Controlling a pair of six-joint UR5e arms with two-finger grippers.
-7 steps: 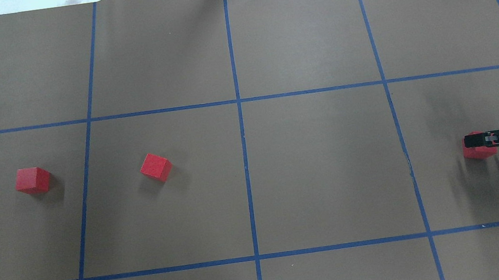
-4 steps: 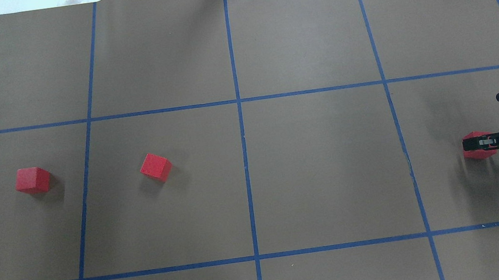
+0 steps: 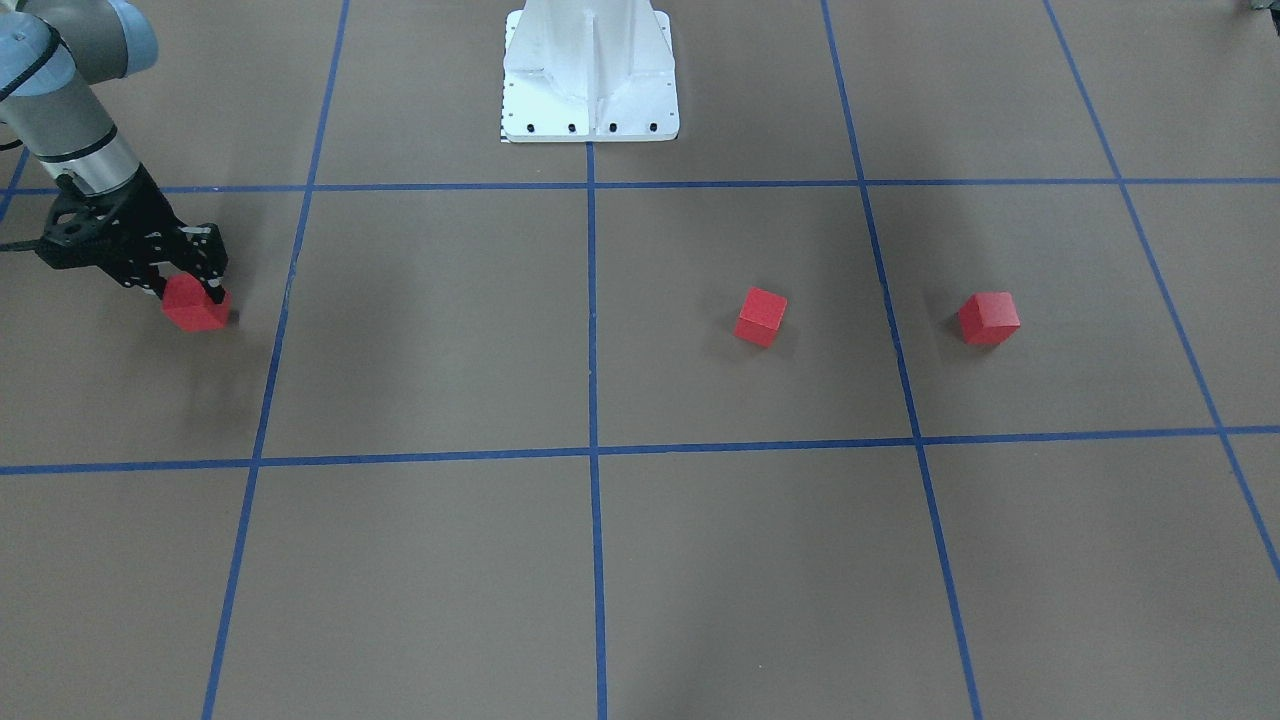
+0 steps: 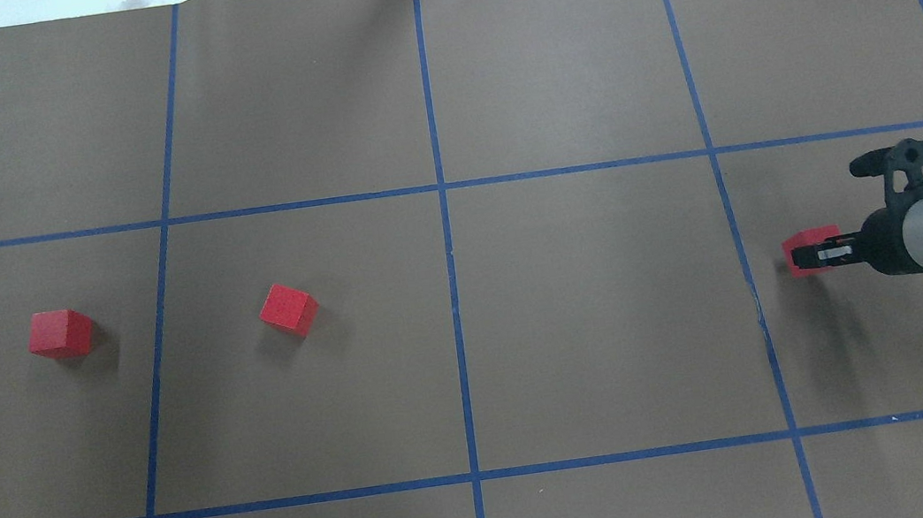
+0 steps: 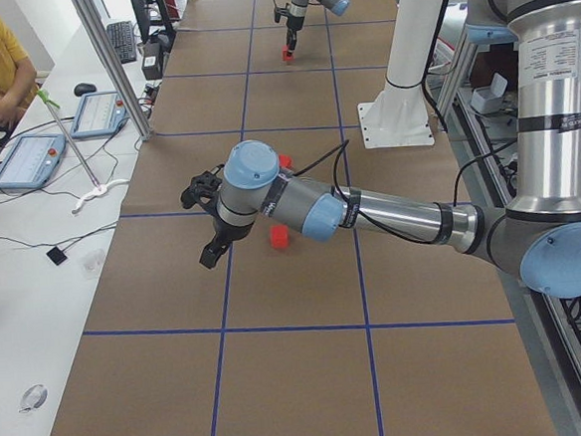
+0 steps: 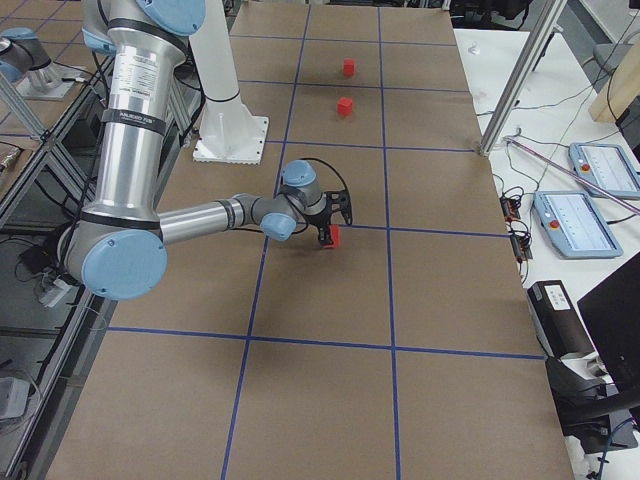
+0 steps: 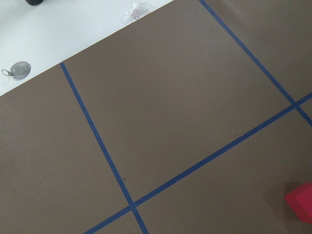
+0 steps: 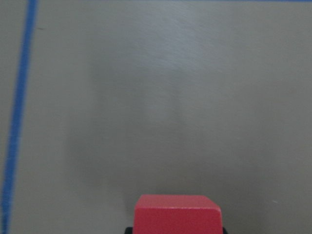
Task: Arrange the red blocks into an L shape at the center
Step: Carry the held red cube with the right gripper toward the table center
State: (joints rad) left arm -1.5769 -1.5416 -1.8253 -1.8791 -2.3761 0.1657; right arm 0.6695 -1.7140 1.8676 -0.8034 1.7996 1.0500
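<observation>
Snagging on the paper [image 4: 616, 346] is judged the hazard: the held red block [image 4: 812, 236], clenched in the right gripper [image 4: 798, 257], could be twisted loose if carried too low toward the center [image 4: 458, 331], well ahead of the fingertips; the nearer loose block [image 4: 288, 309] and the farther loose block [image 4: 60, 334] lie beyond it.

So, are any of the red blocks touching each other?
No, the overhead view shows the left block, middle block and far-right block all well apart.

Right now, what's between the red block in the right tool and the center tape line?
Overhead view: between held block and center line, just bare floor crossed by one blue grid line.
</observation>
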